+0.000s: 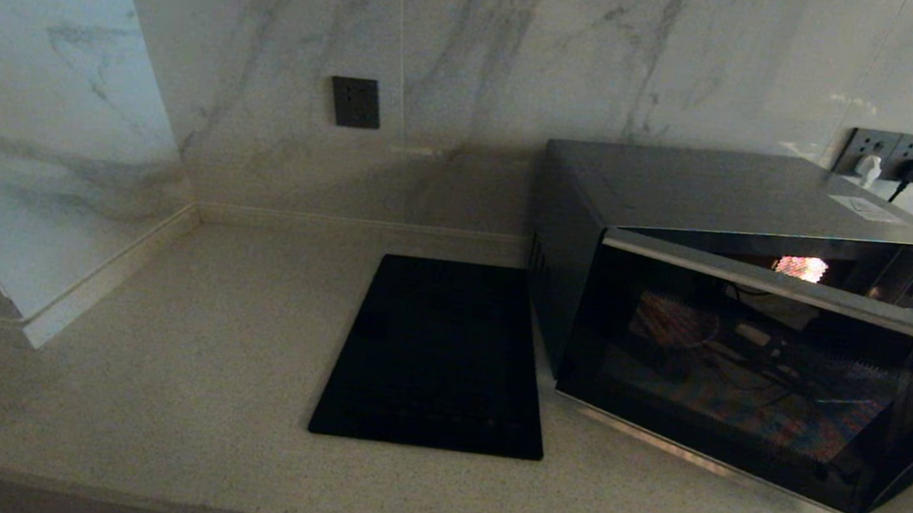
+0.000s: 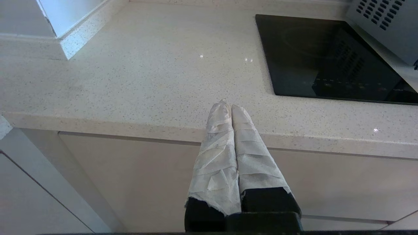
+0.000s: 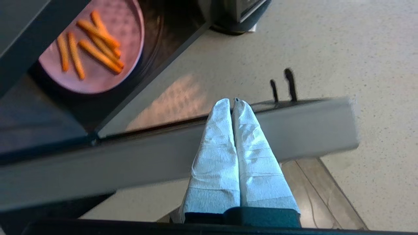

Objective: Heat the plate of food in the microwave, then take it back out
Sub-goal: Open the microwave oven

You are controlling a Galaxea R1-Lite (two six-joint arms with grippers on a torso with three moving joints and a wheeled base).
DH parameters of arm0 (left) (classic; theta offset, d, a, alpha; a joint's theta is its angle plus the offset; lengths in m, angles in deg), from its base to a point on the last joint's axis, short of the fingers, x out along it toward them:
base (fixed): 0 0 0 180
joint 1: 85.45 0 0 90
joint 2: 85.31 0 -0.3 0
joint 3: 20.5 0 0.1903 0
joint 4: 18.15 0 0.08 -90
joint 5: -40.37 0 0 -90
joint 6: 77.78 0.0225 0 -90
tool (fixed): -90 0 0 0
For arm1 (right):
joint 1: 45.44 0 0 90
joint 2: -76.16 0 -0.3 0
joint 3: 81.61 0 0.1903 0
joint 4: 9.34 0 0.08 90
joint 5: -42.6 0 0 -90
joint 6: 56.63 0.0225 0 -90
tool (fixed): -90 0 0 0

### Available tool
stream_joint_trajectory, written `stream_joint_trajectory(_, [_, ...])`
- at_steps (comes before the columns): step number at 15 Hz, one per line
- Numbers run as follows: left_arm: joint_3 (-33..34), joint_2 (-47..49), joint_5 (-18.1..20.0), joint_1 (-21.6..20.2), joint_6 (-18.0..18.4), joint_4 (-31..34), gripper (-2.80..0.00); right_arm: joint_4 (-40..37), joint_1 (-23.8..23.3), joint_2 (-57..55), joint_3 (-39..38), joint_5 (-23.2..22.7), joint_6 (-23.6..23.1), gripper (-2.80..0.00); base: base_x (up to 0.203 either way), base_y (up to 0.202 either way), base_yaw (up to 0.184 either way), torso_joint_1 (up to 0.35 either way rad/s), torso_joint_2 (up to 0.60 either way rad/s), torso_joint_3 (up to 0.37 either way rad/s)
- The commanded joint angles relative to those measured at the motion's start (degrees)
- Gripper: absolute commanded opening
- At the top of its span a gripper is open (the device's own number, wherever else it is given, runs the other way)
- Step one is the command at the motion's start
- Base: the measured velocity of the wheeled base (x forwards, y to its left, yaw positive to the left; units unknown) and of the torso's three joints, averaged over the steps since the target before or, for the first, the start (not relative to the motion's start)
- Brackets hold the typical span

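The microwave stands on the right of the counter, its black glass door swung partly open from the right, with light showing in the gap. In the right wrist view the plate of food sits inside the oven, a pale pink plate bearing several orange fries. My right gripper is shut with nothing in it, its taped fingers lying across the door's grey top edge. My left gripper is shut and empty, hanging in front of the counter's front edge.
A flat black slab lies on the speckled counter just left of the microwave. Marble walls close the back and left. A wall socket sits behind, and plugs behind the oven. Cabinet fronts run below the counter.
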Motion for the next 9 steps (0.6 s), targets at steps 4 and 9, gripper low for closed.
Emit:
stream_joint_trajectory(4, [0.0,0.1,0.0,0.0,0.0,0.0,-2.80,-0.3,-1.3,-2.3,0.8,0.1,0.0,-2.80,0.000,0.000,0.000,0.000,0.00,0.000])
stream_joint_trajectory(9, [0.0,0.0,0.0,0.0,0.0,0.0,-2.80,-0.5,-1.4,-0.4,-2.7,-0.1,-0.4,-2.80,0.000,0.000,0.000,0.000,0.00,0.000])
